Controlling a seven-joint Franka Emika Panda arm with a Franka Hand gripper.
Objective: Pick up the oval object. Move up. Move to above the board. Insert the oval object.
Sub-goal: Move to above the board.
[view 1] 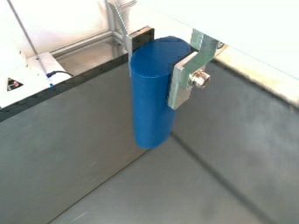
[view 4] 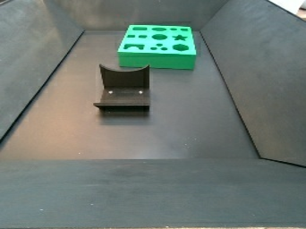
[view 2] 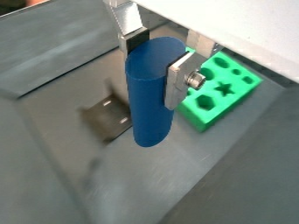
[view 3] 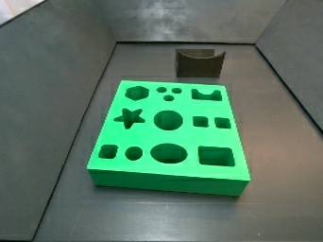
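My gripper [view 1: 162,63] is shut on the oval object [view 1: 149,94], a smooth blue peg held upright between the silver finger plates. In both wrist views the peg hangs well above the dark floor. The gripper [view 2: 158,61] and peg [view 2: 152,96] are off to one side of the board [view 2: 222,93], not over it. The board is a thick green slab with many cut-out holes, and it lies flat on the floor in both side views [view 3: 164,132] [view 4: 158,45]. Neither the gripper nor the peg shows in the side views.
The fixture [view 4: 123,88], a dark L-shaped bracket on a base plate, stands on the floor near the board [view 3: 199,62] and below the peg [view 2: 107,115]. Sloping dark grey walls [view 4: 257,80] enclose the floor. A metal frame and cables [view 1: 52,66] lie beyond the wall.
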